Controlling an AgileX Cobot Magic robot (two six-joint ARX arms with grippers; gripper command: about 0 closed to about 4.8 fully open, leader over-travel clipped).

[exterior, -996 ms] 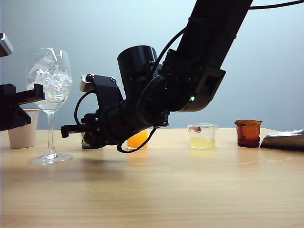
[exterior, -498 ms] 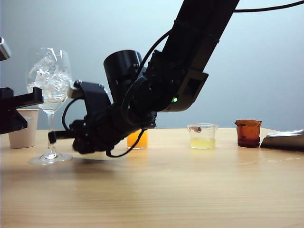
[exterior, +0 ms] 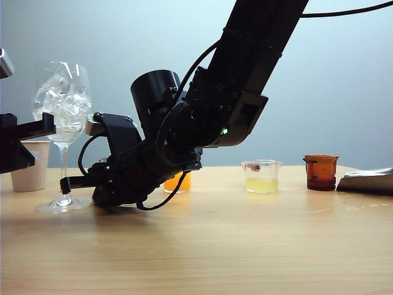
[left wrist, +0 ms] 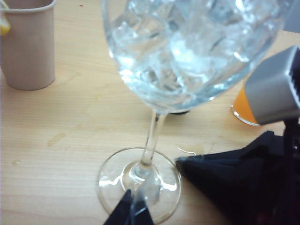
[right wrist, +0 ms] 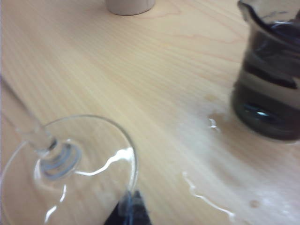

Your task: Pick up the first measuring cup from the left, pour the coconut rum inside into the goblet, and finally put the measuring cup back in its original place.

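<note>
At the far left of the exterior view a paper cup (exterior: 29, 166) is seen on the tabletop (exterior: 245, 246). Just beside it the left hand (left wrist: 130, 213) is held low. Its fingertips are pressed together on nothing and are aimed at the goblet, above its round foot. Whether the goblet is touched cannot be told.

The goblet is stood upright and its bowl is packed with ice.

From the other side the right hand (exterior: 64, 183) is reached across the middle and laid nearly level just above the tabletop. Its fingertips are likewise pressed together and empty, at the rim of the goblet's foot.

The measuring cup (right wrist: 269, 84) is stood upright on the tabletop to the right of the goblet. In the exterior view it is hidden behind the right hand's dark body. In the right wrist view it is shown well off to one side of the fingertips, not in front of them, and dark liquid appears to be held in it. Wet streaks (right wrist: 206, 197) are seen on the wood between foot and cup.

The coming move is judged to turn on that offset. The right hand is the nearer one, but it is pointed past the cup at the goblet. It would have to be drawn away, spread, and brought level against the cup's upright wall. The goblet's foot could be knocked meanwhile.

Further right, a beaker of orange liquid (exterior: 178, 182) is partly covered by the arm.
</note>
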